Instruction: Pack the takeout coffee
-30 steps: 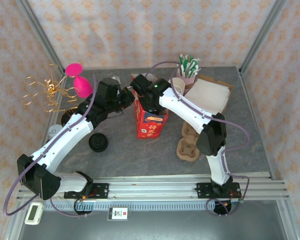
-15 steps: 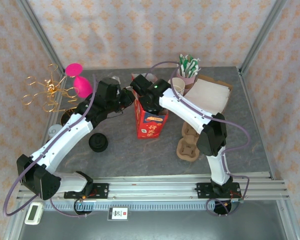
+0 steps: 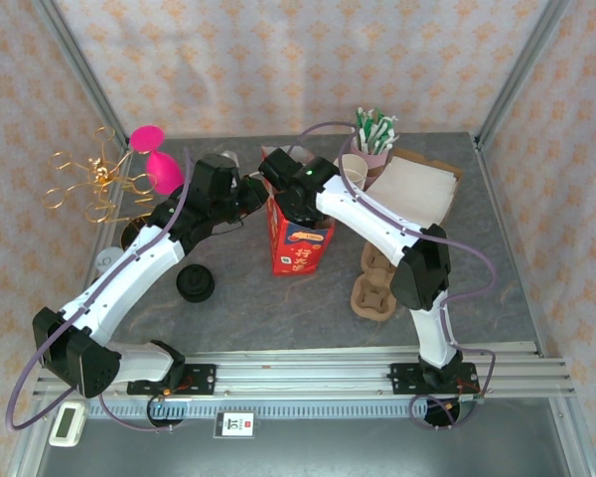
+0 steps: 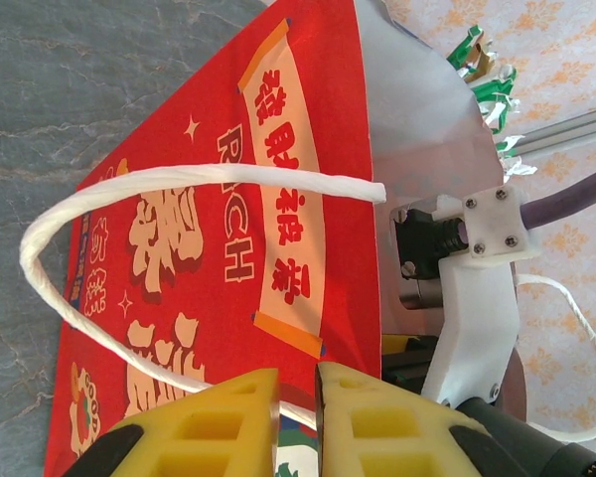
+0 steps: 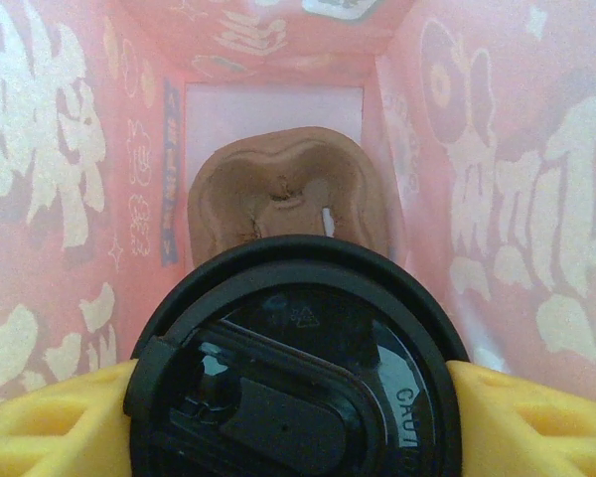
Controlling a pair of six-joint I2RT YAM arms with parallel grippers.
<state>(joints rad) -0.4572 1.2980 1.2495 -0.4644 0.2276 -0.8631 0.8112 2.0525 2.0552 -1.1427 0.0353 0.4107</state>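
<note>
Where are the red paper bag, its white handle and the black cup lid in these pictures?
red paper bag (image 3: 300,246): top external view, on its printed front side.
white handle (image 4: 228,177): left wrist view, on the upper strand of the loop.
black cup lid (image 5: 298,378): right wrist view, on the lid's flat top.

The place was a robot lab cell. Metal frame posts (image 3: 79,75) held up flat walls (image 3: 298,60) papered in a repeating floral print, boxing in a grey stone-look table (image 3: 278,313). Two white arms (image 3: 129,273) were bolted to a slotted rail (image 3: 308,373) along the near edge, with purple cables (image 3: 477,263) looping from them. A printed label (image 3: 239,425) and a small display unit (image 3: 68,422) sat by the rail. The bag (image 3: 298,243), carrier (image 3: 375,288) and gold wire stand (image 3: 89,184) looked like staged props.
</note>
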